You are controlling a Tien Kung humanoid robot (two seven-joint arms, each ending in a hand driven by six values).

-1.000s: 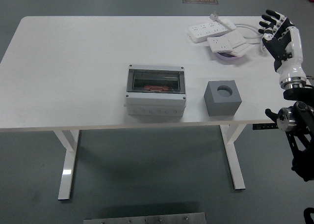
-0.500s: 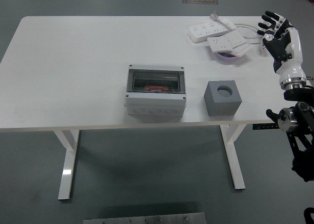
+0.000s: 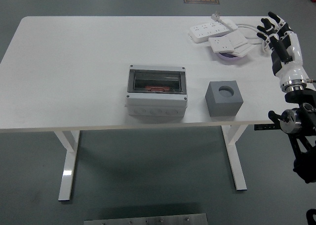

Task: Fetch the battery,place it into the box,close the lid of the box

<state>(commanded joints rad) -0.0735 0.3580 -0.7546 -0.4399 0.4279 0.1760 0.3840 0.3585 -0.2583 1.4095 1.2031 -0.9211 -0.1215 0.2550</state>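
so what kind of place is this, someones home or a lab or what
Most likely a robotics lab or workshop, not a home. A bare grey floor shows under a plain white table that carries test props: a grey enclosure box, a grey block with a round hole and loose power strips.

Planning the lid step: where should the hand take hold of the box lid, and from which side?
Judging from the head view, the box sits with its clear lid lying flat on top. The lid's near edge looks like the part to catch, coming from above on the table's near side. The right hand is open, over the table's right edge.
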